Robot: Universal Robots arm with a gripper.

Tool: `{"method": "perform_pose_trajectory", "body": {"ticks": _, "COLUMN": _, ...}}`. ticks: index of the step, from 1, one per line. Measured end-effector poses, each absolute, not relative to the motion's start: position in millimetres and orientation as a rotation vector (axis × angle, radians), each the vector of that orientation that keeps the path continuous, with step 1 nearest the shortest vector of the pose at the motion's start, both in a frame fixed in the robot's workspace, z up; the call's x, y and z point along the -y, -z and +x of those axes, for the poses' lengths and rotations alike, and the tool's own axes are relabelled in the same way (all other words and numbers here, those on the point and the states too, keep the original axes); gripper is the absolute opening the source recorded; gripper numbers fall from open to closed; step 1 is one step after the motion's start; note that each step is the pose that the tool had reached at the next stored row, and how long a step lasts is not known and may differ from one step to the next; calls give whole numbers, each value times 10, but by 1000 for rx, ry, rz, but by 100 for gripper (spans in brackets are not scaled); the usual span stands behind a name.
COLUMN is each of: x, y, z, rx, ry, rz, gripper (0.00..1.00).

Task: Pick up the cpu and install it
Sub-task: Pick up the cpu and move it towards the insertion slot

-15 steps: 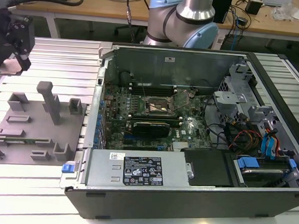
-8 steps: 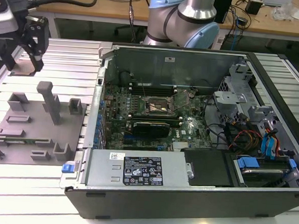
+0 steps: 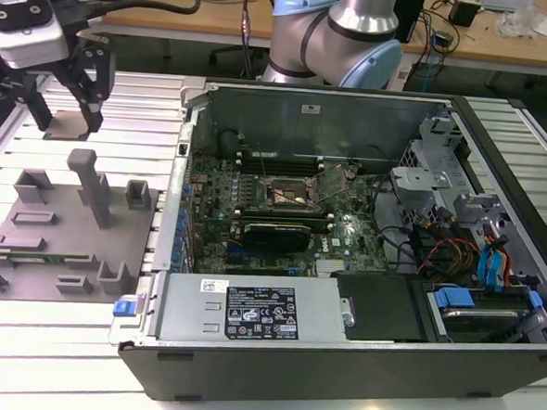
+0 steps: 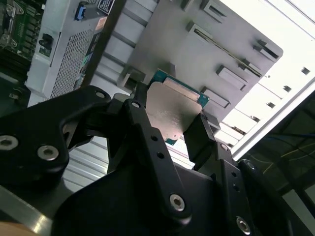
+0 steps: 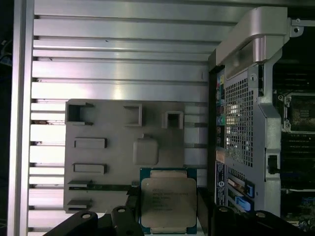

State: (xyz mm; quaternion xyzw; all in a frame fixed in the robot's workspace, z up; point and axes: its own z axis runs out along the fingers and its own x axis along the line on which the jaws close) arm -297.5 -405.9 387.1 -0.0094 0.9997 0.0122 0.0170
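Black two-finger gripper [image 3: 67,116] pinching small flat square silvery-topped cpu [image 5: 167,204] by opposite edges. Chip held off the surface, over grey plastic fixture plate [image 5: 118,152], beside open dark computer case [image 3: 291,378].

cpu [image 5: 168,204] | square, silvery lid, green rim | gripped by two edges in hand [image 5: 168,223] | above grey fixture [image 5: 113,128]

We are seeing the tool [image 3: 67,125], gripping the cpu [image 5: 169,204], hanging in open air over the bench [image 3: 140,104]. Beneath it, posts are rising from the grey fixture plate [image 3: 67,234]. The case wall [image 3: 176,194] is standing between it and the socket [image 3: 288,195], which is lying open from above.
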Motion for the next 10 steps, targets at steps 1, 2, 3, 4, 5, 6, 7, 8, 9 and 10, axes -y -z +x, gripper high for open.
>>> {"method": "perform_pose_trajectory", "body": {"ticks": 1, "x": 4059, "y": -3871, "z": -2960, "rx": -3107, "ry": -38, "rz": -29, "gripper": 55}}
{"method": "perform_pose_trajectory", "body": {"ticks": 2, "x": 4059, "y": -3871, "z": -2924, "rx": -3107, "ry": -38, "rz": -29, "gripper": 55}}
{"method": "perform_pose_trajectory", "body": {"ticks": 3, "x": 4059, "y": -3870, "z": -2902, "rx": -3107, "ry": -38, "rz": -29, "gripper": 55}}
{"method": "perform_pose_trajectory", "body": {"ticks": 4, "x": 4059, "y": -3871, "z": -2880, "rx": -3107, "ry": -38, "rz": -29, "gripper": 55}}
{"method": "perform_pose_trajectory", "body": {"ticks": 5, "x": 4059, "y": -3871, "z": -2860, "rx": -3107, "ry": -38, "rz": -29, "gripper": 55}}
{"method": "perform_pose_trajectory", "body": {"ticks": 6, "x": 4059, "y": -3870, "z": -2839, "rx": -3107, "ry": -38, "rz": -29, "gripper": 55}}
{"method": "perform_pose_trajectory", "body": {"ticks": 7, "x": 4059, "y": -3871, "z": -2817, "rx": -3107, "ry": -38, "rz": -29, "gripper": 55}}
{"method": "perform_pose_trajectory", "body": {"ticks": 8, "x": 4059, "y": -3871, "z": -2795, "rx": -3107, "ry": -38, "rz": -29, "gripper": 55}}
{"method": "perform_pose_trajectory", "body": {"ticks": 9, "x": 4059, "y": -3871, "z": -2752, "rx": -3107, "ry": -38, "rz": -29, "gripper": 55}}
{"method": "perform_pose_trajectory", "body": {"ticks": 10, "x": 4059, "y": -3871, "z": -2722, "rx": -3107, "ry": -38, "rz": -29, "gripper": 55}}
